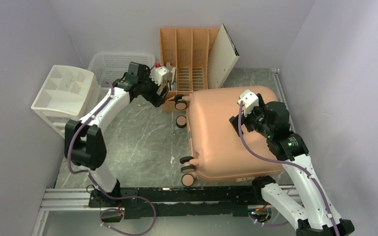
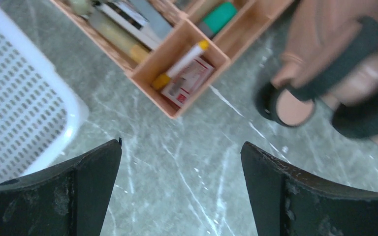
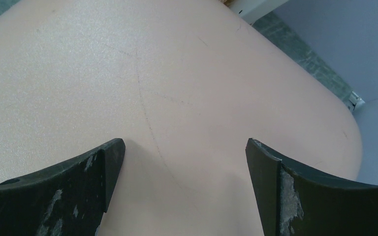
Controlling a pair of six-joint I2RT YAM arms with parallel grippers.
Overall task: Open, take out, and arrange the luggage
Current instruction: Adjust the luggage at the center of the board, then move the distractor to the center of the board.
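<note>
The luggage (image 1: pixel 211 142) is judged stiff and slippery, best gripped at its rim; the left hand (image 2: pixel 181 147) and right hand (image 3: pixel 184 145) are held spread.

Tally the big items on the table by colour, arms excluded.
White: 3 (basket, compartment organizer, leaning panel)
Orange-tan: 1 (file rack)
Salmon-pink: 1 (luggage)
Total: 5

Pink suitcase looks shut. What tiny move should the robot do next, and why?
Probably slide the open right gripper from the middle of the salmon-pink hard-shell suitcase toward its edge. Below it is only smooth shell, nothing to grab, and the lid looks closed.
</note>
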